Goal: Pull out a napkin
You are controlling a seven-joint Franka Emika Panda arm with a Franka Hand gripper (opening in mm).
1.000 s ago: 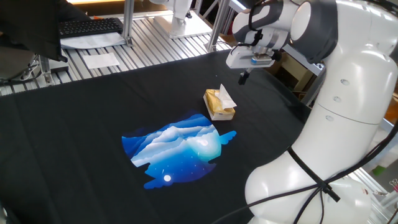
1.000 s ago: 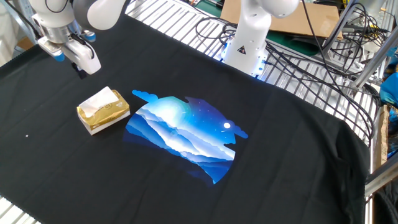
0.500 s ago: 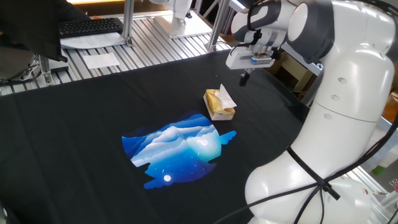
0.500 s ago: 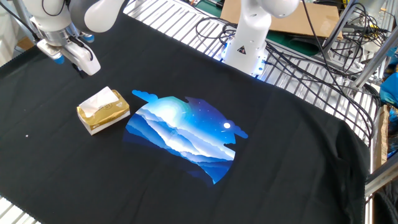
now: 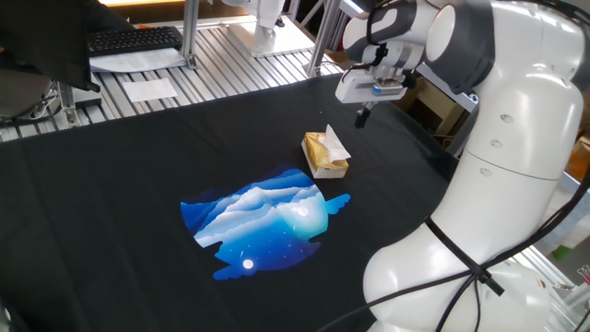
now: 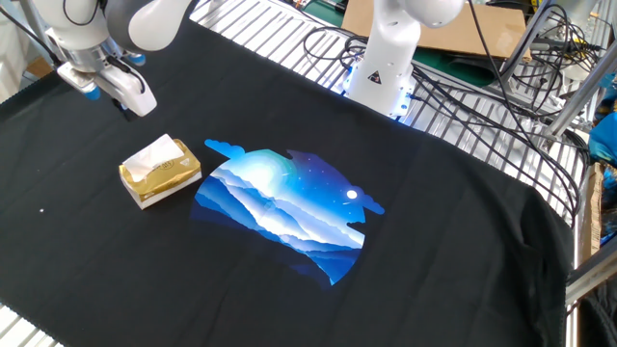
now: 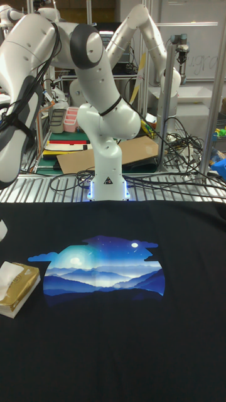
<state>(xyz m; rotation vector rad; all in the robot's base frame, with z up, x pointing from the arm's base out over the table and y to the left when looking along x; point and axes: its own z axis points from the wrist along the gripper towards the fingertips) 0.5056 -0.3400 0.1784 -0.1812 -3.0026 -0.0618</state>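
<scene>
Your gripper [image 5: 362,116] hangs above and just beyond the box [image 5: 325,157] — fingers look nearly together, holding nothing; the napkin [image 5: 333,143] pokes up below, toward the blue print.

One napkin [image 5: 335,143], poking from one yellow-tan box [image 5: 324,159] just below the gripper [image 5: 362,118]; one blue print [image 5: 263,219] beyond.

Robotics lab — second white robot arm [image 7: 103,119] bolted to slotted aluminium table [image 6: 289,29], cable bundles [image 6: 482,67] trailing across it, keyboard [image 5: 134,39] on bench behind, aluminium framing [image 7: 220,81], whiteboard [image 7: 191,63] — no domestic furniture.
</scene>
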